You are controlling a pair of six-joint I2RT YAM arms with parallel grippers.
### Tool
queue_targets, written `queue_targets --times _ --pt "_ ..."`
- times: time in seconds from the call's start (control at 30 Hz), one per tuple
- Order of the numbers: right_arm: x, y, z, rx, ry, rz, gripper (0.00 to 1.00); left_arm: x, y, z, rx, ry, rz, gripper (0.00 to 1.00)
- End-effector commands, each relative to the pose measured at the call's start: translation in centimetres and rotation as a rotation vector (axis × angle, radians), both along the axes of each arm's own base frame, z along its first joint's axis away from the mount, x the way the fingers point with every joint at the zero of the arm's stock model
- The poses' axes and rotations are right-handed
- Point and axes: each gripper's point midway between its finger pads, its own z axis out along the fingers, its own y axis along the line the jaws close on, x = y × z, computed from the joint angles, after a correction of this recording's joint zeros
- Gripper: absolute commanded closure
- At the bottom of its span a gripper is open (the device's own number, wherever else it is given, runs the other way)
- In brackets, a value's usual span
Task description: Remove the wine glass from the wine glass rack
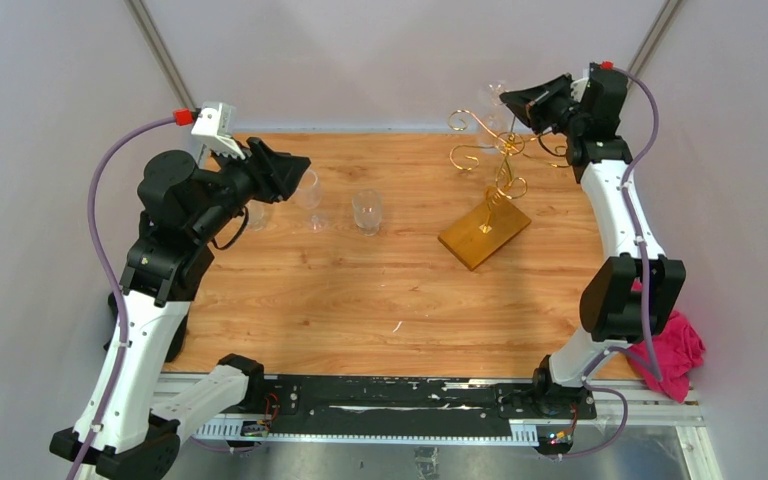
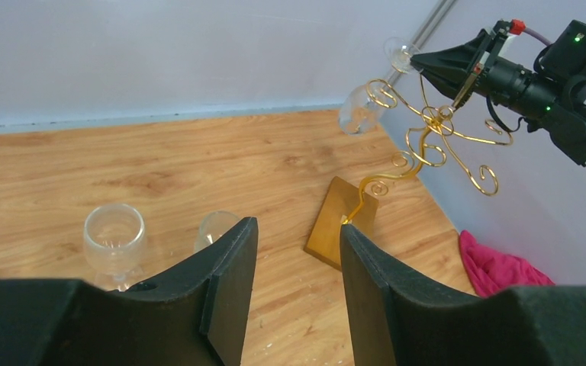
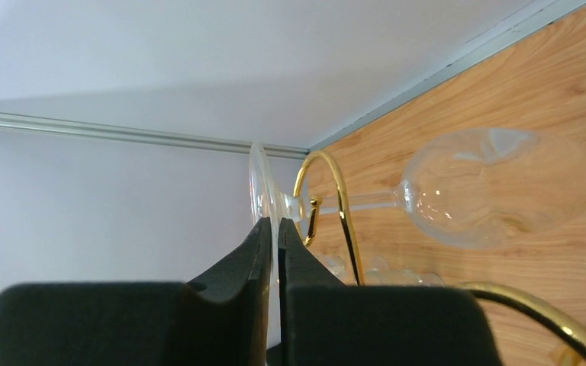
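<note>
The gold wire wine glass rack point(image 1: 503, 165) stands on its amber base point(image 1: 484, 236) at the back right of the table. A clear wine glass point(image 3: 496, 187) hangs upside down from one curled arm point(image 3: 337, 200), bowl towards the table. My right gripper point(image 3: 277, 229) is shut on the edge of the glass's round foot point(image 3: 260, 187). In the top view this gripper point(image 1: 513, 105) is at the rack's top. The left wrist view shows the hanging glass point(image 2: 360, 109) too. My left gripper point(image 2: 296, 244) is open and empty, raised over the table's back left point(image 1: 298, 170).
Three clear glasses stand at the back left: one point(image 1: 367, 210) in the open, one point(image 1: 307, 190) by my left gripper, one point(image 1: 258, 213) partly under it. A pink cloth point(image 1: 670, 350) lies off the table's right edge. Grey walls close the back and sides.
</note>
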Motion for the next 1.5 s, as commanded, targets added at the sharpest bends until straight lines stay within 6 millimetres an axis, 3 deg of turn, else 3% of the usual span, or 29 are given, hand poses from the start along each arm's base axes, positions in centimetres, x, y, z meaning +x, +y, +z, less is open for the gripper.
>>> queue_targets --times 0.0,0.23,0.67,1.47 --pt "-1.1 1.8 4.1 0.132 -0.102 0.106 1.00 -0.3 -0.2 0.1 -0.004 -0.006 -0.013 0.50" --pt "-0.8 1.7 4.6 0.134 -0.112 0.098 1.00 -0.1 -0.3 -0.2 -0.004 0.003 -0.013 0.48" --pt "0.5 1.1 3.0 0.121 -0.091 0.065 1.00 0.0 -0.3 -0.5 0.005 0.007 -0.015 0.48" --pt "-0.3 -2.4 5.9 0.067 -0.153 -0.043 1.00 0.0 -1.1 -0.7 0.002 0.019 -0.056 0.45"
